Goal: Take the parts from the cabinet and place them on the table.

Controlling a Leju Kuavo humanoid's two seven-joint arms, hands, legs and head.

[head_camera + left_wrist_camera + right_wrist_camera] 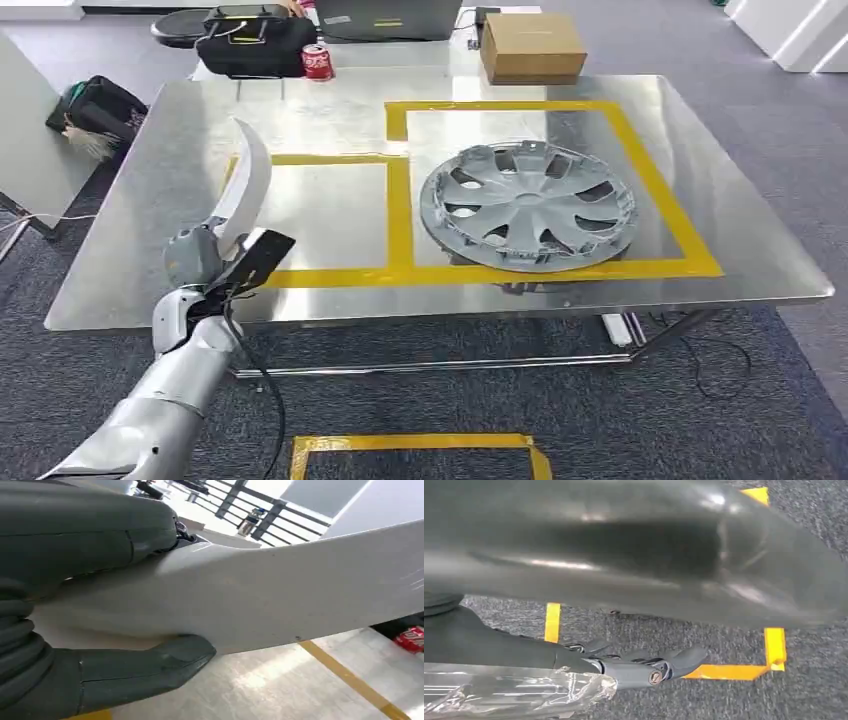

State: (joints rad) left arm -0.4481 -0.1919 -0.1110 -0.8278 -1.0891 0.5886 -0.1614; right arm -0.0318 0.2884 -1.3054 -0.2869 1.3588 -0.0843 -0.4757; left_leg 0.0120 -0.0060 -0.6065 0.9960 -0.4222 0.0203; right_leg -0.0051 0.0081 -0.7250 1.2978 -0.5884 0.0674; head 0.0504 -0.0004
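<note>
Grasping the white curved part (247, 185) upright, tip pointing up, left robot hand (205, 255)

Red can (317, 62); cardboard box (532, 46); black bag (254, 40)

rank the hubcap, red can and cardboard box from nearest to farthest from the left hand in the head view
From the left hand, which holds a white curved part:
1. Hubcap, to its right, inside the yellow tape square.
2. Red can, beyond the table's far edge.
3. Cardboard box, far right, past the can.
</note>
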